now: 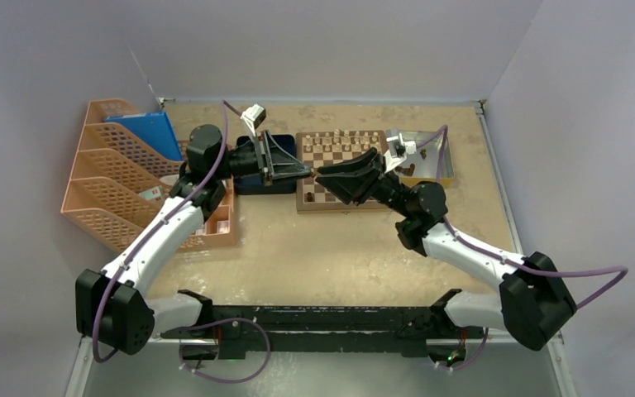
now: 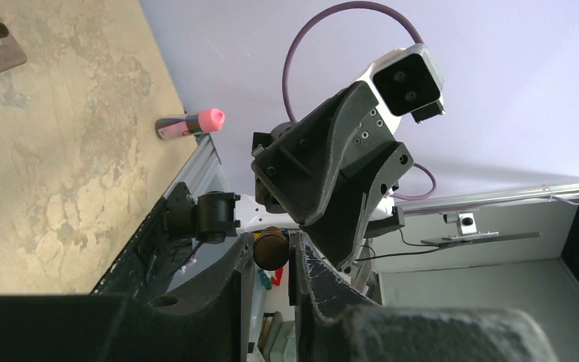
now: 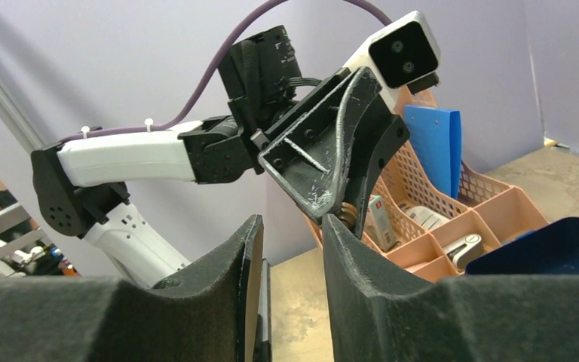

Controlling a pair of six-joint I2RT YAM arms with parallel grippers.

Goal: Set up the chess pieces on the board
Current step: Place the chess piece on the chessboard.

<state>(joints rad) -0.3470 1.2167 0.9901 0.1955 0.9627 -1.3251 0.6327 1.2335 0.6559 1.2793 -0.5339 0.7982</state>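
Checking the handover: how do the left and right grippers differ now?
The left gripper clamps a dark chess piece; the right gripper is open and empty. In the top view the left gripper points right, while the right gripper points left. Both hover tip to tip near the board's left edge.

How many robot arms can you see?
2. The left arm reaches from the near left, the right arm from the near right; they meet above the board's left edge. No more seem hidden.
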